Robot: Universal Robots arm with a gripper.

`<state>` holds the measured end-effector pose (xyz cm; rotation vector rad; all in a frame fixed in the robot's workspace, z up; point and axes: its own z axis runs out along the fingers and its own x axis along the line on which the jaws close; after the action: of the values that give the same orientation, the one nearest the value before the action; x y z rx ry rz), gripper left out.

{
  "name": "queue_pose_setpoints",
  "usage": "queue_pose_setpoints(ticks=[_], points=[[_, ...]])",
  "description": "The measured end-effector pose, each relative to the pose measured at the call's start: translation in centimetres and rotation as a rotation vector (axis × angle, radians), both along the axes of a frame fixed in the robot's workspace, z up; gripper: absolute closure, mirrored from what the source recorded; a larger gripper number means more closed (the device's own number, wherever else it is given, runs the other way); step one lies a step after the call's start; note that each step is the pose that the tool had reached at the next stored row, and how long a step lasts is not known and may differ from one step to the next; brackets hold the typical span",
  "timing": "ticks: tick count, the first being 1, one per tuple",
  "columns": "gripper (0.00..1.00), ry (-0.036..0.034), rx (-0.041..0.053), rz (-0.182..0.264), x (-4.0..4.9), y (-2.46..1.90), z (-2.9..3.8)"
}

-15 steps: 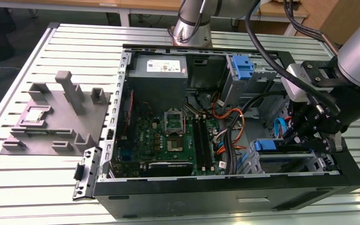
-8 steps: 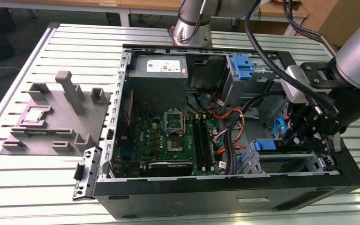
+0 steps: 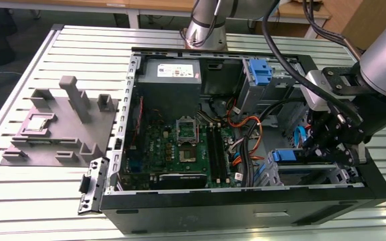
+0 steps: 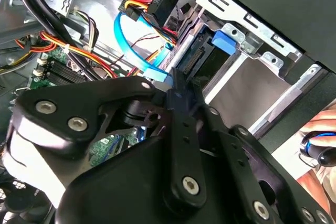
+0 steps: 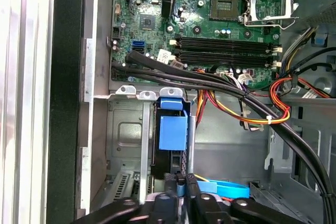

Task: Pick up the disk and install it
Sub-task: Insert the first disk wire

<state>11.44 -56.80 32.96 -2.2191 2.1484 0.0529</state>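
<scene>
One open computer case (image 3: 247, 206) lies on the slatted metal counter (image 3: 38, 196), filling the centre and right of the exterior view; one green motherboard (image 3: 179, 145) sits in its middle, with one grey power supply box (image 3: 169, 75) above it near the upper centre of the frame; two dark memory slots run side by side just right of the processor socket in that view. One grey fixture block (image 3: 52, 125) with upright posts stands on the counter at the left of the frame, close beside the case.

One robot arm comes in from the upper right of the exterior view, and its tool (image 3: 333, 145) hangs over the drive bay at the lower right corner of the case. The disk (image 5: 172, 135), seen by its blue plastic bracket, sits in the metal drive cage (image 5: 126, 129) at the lower centre of the first wrist view; the same blue bracket shows at the lower right of the exterior view, just beside the tool. The tool's two black fingers (image 5: 170, 187) stand close together at the bottom centre of the first wrist view, at the near end of the disk; whether they pinch it or merely touch it cannot be told.

One flat blue data cable (image 4: 131, 40) loops at the upper centre of the second wrist view; one bundle of orange, red and yellow wires (image 5: 262, 114) crosses the right of the first wrist view.
</scene>
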Motion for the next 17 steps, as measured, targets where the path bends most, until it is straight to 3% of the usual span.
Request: queue_pose_setpoints(ticks=[2, 8, 17], points=[[0.71, 0.0000, -0.0001, 0.000, 0.00, 0.00, 0.00], [0.71, 0.0000, -0.0002, 0.000, 0.00, 0.00, 0.13], [0.71, 0.0000, -0.0003, 0.000, 0.00, 0.00, 1.68]])
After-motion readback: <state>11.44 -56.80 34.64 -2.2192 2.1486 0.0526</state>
